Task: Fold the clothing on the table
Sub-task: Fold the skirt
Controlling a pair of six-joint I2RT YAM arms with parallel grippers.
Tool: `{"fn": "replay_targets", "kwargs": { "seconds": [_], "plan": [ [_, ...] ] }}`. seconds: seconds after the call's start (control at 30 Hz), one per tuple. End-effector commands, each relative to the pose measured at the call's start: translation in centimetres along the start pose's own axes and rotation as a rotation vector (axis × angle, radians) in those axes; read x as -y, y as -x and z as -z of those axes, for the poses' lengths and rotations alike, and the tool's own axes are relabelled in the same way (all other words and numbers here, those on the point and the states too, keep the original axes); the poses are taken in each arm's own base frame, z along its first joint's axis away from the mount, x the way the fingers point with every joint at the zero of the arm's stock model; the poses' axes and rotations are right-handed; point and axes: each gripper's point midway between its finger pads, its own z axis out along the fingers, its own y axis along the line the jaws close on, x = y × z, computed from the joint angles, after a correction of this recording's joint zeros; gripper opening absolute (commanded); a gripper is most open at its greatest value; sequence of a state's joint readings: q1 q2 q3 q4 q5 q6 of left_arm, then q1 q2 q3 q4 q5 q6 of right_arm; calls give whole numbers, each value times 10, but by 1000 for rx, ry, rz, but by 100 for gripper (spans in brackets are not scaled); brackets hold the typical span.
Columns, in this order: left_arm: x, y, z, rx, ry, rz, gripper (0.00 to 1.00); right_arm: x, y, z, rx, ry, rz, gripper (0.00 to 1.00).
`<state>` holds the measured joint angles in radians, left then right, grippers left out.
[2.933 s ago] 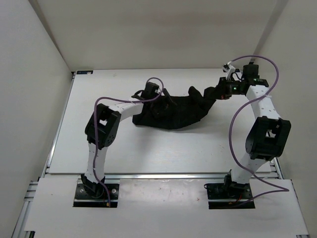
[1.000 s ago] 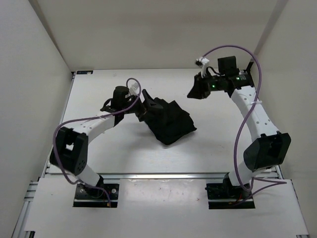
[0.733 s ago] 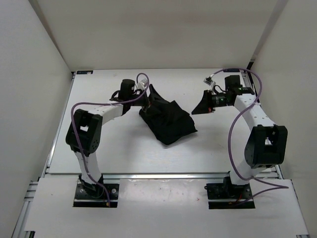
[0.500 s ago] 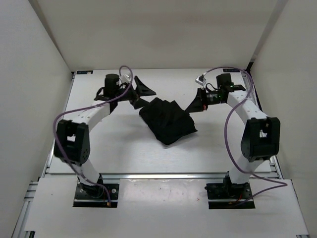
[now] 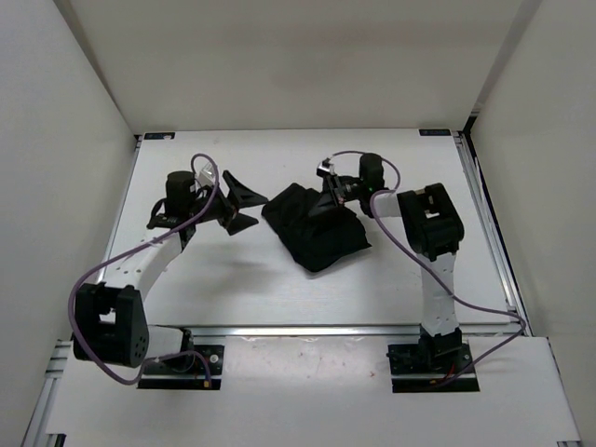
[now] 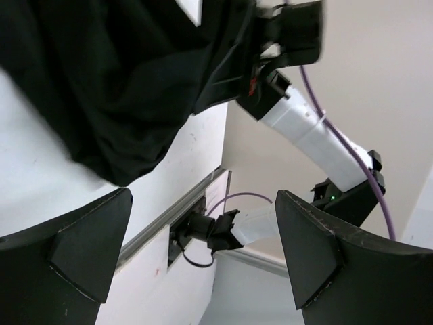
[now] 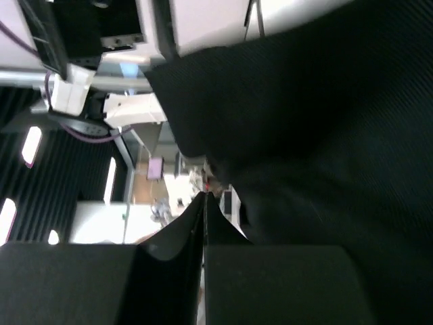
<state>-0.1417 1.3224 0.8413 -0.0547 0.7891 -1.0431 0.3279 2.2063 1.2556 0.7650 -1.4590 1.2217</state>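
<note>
On the right wrist camera much of the view is black cloth pressed close, so I can't make out whether any fabric sits between the fingers of the right gripper (image 5: 323,205). They are clenched tight together, tips meeting in a thin line, and from above they lie on the upper edge of the clothing (image 5: 315,231). The left gripper (image 5: 253,207) stands spread wide, holding nothing, with the bundle just ahead of its fingertips on the table (image 5: 223,279). Its own view cuts the garment off at the top. Half a second ago the right gripper hung off the bundle's far side and has since come onto it; the left has drawn back; the bundle has kept its shape.
</note>
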Motion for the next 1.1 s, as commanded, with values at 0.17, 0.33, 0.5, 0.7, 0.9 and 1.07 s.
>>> {"fn": "replay_targets", "kwargs": {
  "seconds": [0.17,0.33,0.5,0.7,0.9,1.07],
  "plan": [
    [3,1,31,86,-15,9,99,-58,-13,-11,-265,27,365,0],
    [-4,-3,38,114,-24,25,99,-52,-33,-28,-308,56,295,0],
    [-9,-10,37,107,-25,38,98,-24,-37,-42,-352,72,218,0],
    [-13,-9,49,131,-19,57,99,12,-20,-53,-358,102,158,0],
    [-11,-10,61,173,-25,23,99,67,-4,-56,-350,101,75,0],
    [-17,-21,66,209,-52,45,99,90,-13,-67,-370,96,-17,0]
  ]
}}
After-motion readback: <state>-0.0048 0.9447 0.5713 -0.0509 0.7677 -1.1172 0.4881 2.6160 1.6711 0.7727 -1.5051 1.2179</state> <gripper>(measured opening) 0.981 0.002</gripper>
